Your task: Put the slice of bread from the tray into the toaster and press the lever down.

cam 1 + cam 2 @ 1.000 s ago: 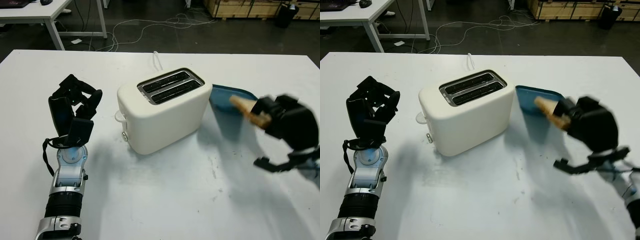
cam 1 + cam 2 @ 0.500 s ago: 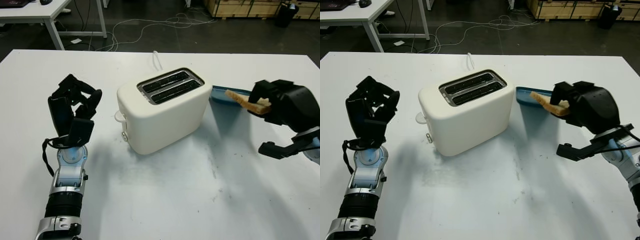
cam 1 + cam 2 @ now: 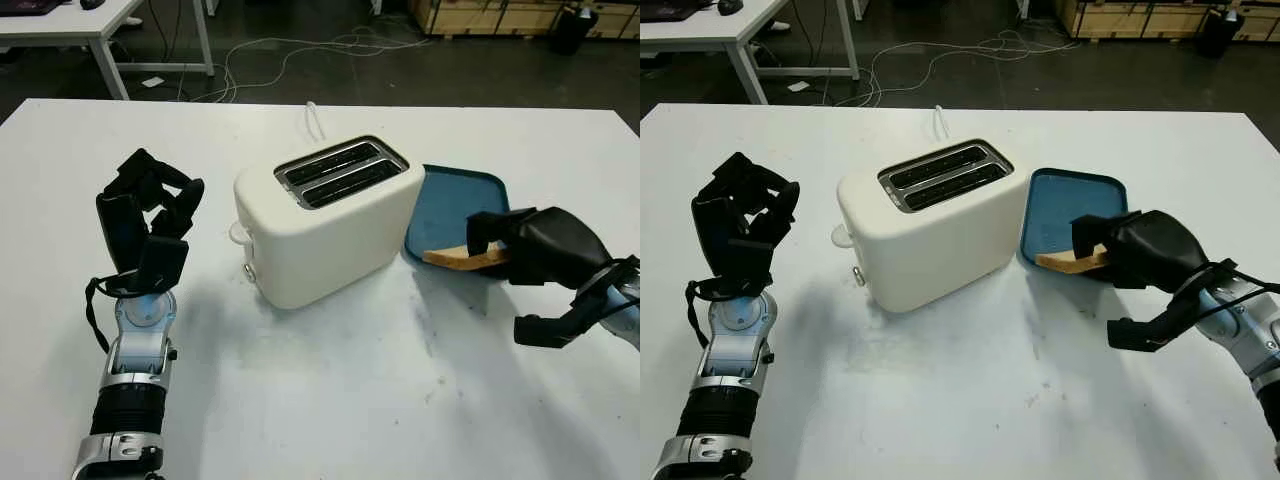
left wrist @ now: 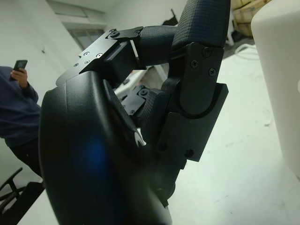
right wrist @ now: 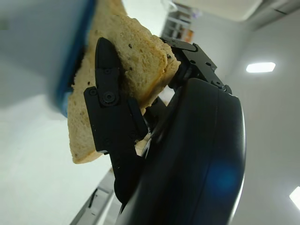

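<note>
- The bread [image 3: 455, 259] lies nearly flat in the right robot hand [image 3: 530, 245], whose fingers are closed around it, over the near edge of the tray [image 3: 455, 195].
- The tray sits on the counter [image 3: 330, 400], just right of the toaster [image 3: 325, 220].
- Both toaster slots face up.
- The left robot hand [image 3: 145, 215] is raised upright left of the toaster, fingers curled, holding nothing.
- A person [image 4: 18, 112] with a phone [image 4: 19, 64] stands behind it.
</note>
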You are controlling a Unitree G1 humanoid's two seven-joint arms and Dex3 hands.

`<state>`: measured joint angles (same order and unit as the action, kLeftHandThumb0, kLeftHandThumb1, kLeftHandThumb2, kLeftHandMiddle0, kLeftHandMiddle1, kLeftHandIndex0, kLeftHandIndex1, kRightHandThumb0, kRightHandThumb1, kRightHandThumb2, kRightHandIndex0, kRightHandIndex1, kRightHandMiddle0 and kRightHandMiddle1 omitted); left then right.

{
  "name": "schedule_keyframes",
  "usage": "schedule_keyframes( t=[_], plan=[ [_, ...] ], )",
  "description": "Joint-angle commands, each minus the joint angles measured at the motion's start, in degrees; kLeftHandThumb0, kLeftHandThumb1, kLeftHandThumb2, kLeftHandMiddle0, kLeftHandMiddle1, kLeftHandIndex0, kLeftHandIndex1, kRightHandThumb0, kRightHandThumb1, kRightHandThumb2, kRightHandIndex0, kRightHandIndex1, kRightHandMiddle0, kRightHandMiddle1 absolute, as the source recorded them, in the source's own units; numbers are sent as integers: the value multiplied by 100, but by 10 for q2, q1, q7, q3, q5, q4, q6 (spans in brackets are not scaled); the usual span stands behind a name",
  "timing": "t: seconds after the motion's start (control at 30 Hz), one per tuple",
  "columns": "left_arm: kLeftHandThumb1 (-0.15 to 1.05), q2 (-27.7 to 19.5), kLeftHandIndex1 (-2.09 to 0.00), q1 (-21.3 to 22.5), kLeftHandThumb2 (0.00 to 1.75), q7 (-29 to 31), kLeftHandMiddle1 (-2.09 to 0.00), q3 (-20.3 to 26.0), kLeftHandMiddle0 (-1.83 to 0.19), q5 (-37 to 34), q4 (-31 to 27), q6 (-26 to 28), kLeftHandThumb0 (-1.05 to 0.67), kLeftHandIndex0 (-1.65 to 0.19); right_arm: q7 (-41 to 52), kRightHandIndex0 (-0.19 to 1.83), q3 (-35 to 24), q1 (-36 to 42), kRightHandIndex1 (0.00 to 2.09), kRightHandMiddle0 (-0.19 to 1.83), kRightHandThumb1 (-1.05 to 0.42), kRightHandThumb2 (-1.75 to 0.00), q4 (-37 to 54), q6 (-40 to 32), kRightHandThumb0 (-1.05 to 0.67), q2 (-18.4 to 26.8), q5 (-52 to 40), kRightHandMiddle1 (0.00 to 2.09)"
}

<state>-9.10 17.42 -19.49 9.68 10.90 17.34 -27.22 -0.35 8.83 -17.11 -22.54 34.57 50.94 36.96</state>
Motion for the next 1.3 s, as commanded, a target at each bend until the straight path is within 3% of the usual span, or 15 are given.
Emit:
schedule_keyframes(
  t=[0.0, 0.23, 0.43, 0.63, 0.73, 0.93, 1.27],
  plan=[
    [92, 2, -150, 1, 22, -5, -168, 0, -100, 3, -2, -6, -98, -79, 0, 75, -22, -10, 175, 43, -92, -50, 13, -14, -34, 15, -5, 175],
    [92, 3, -149, 4, 22, -9, -167, -2, -101, 4, 3, -9, -98, -81, 9, 70, -56, -93, 175, 40, -92, -53, -10, -50, -38, 24, -10, 175],
    [92, 2, -149, 4, 22, -10, -166, -4, -102, 6, 1, -7, -98, -81, -24, 66, -58, -239, 175, 54, -92, -30, -118, -6, -32, 22, -22, 150],
    [92, 1, -150, 1, 22, -9, -167, -4, -101, 8, -6, 2, -98, -80, 45, 72, -42, -393, 175, 62, -92, -38, -218, 9, -48, 14, -52, 154],
    [92, 1, -150, 0, 22, -9, -168, -3, -101, 8, -9, 3, -99, -80, 129, 77, -46, -470, 175, 66, -92, -36, -283, 35, -50, -7, -117, 157],
    [92, 3, -149, 1, 21, -9, -167, -3, -102, 6, -10, 4, -99, -82, 278, 89, -48, -595, 175, 69, -92, -27, -320, -12, -54, -58, -202, 174],
    [92, 3, -147, -3, 21, -11, -165, -3, -102, 7, -8, 1, -99, -82, 404, 110, -23, -659, 175, 90, -92, -20, -305, -48, -47, -161, -255, 175]
  ],
)
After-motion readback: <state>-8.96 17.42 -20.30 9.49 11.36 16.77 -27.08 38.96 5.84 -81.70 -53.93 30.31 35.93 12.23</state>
